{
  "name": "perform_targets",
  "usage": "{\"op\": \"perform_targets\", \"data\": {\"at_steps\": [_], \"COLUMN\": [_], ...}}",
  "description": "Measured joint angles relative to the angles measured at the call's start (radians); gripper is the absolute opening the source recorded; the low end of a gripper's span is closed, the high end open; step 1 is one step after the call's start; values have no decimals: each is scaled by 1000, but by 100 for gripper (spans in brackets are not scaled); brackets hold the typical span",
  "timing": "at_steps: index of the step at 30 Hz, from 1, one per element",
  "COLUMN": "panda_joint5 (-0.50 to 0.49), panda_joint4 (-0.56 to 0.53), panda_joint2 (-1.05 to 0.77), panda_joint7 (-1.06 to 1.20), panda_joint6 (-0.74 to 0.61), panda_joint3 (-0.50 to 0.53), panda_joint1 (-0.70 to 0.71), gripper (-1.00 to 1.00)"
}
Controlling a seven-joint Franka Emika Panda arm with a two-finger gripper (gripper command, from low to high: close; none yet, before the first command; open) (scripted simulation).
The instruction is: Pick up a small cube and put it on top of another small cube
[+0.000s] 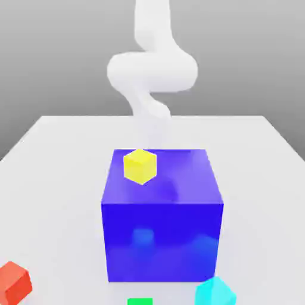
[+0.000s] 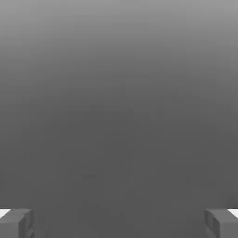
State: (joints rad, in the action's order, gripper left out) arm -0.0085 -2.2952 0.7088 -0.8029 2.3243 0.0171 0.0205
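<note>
Exterior view frames the white robot arm (image 1: 152,71) rising behind the big glossy blue cube (image 1: 161,220); its upper links are folding into a thick bend high over the far part of the pale grey table (image 1: 53,161), and a narrower segment is dropping from that bend toward the blue cube's far edge, where it is fading against the bright surface.

Seen from the hand view, the gripper (image 2: 119,223) is standing wide open; one dark grey fingertip (image 2: 16,223) is sitting at one lower corner of the picture and the other at the opposite corner, with a broad gap between them; nothing is lying in that gap, so the hand is holding nothing; beyond the fingers a plain grey ground is stretching away.

The small plain red-orange cube (image 1: 13,283) is resting on the table well apart from the arm, on the near side of the blue cube and off toward the exterior view's left, cut by the picture's edge. A small yellow cube (image 1: 140,165) is sitting on top of the blue cube, closest to the arm's lower segment; a small cyan cube (image 1: 215,292) and a small green block (image 1: 140,301) are lying on the table just in front of the blue cube, far from the hand.
</note>
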Motion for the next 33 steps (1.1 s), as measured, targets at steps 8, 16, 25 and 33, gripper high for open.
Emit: {"op": "perform_targets", "data": {"at_steps": [8,16,25,33], "panda_joint5": [-14,17,111,205], "panda_joint4": [16,31,49,85], "panda_joint2": [-295,-585,-917,-1210], "panda_joint7": [1,34,112,185], "panda_joint6": [79,156,241,375], "panda_joint3": [72,155,192,158], "panda_joint1": [60,115,229,326], "gripper": [0,0,0,0]}}
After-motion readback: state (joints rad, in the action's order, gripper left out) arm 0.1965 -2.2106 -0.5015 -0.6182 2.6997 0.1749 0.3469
